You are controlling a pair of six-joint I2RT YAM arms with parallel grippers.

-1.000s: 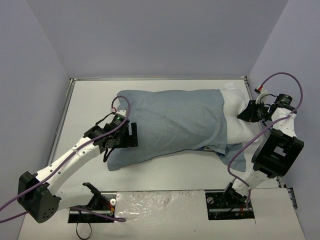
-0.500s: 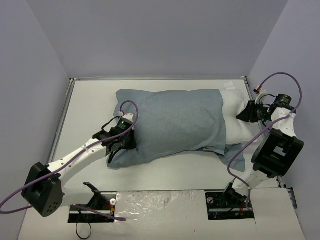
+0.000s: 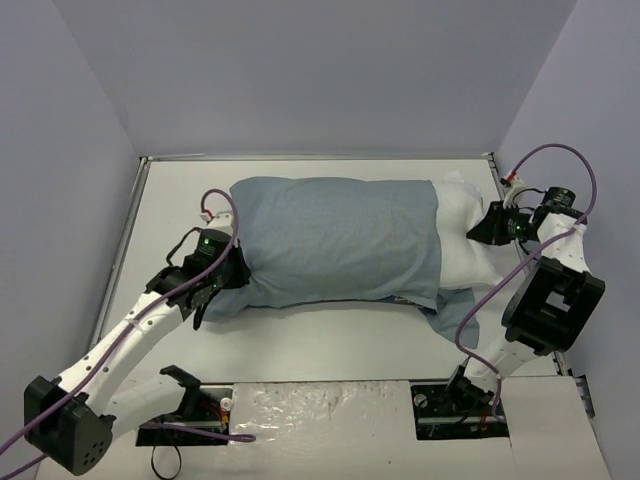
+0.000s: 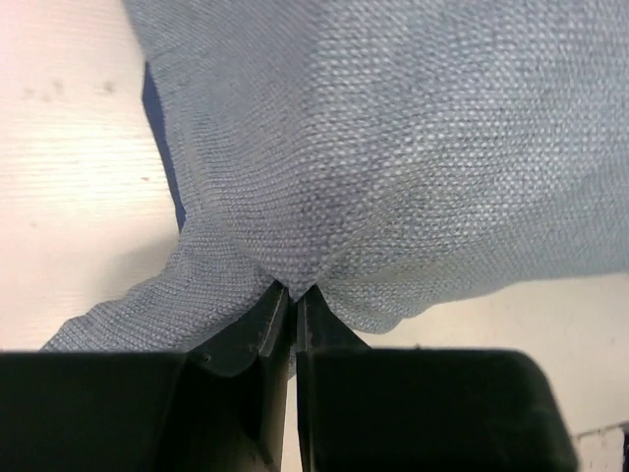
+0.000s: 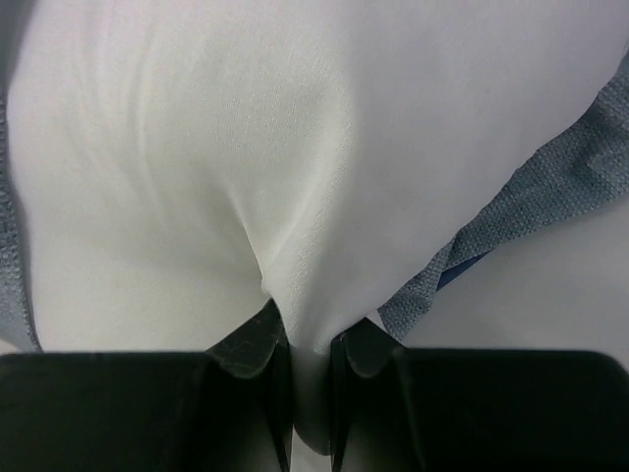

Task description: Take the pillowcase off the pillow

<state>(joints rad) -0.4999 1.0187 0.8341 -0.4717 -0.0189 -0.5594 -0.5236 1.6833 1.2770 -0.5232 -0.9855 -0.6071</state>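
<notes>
The grey-blue pillowcase (image 3: 335, 240) lies across the middle of the table and covers most of the white pillow (image 3: 462, 238), whose right end sticks out bare. My left gripper (image 3: 232, 278) is shut on a pinch of the pillowcase (image 4: 393, 167) at its closed left end, near the front corner. My right gripper (image 3: 482, 232) is shut on a fold of the pillow (image 5: 246, 147) at the exposed right end. A loose flap of the pillowcase (image 5: 531, 211) with a dark blue inside trails beside the pillow on the right.
The white table (image 3: 330, 335) has a raised metal rim along its far edge (image 3: 320, 156) and its left side. Grey walls close in behind and on both sides. Purple cables loop off both wrists. The arm bases and a crinkled plastic sheet (image 3: 320, 405) sit at the near edge.
My left gripper went from open at the pillowcase's left end to shut on the cloth, and has pulled left. The pillowcase's open edge has slid slightly left along the pillow. The right gripper kept its hold.
</notes>
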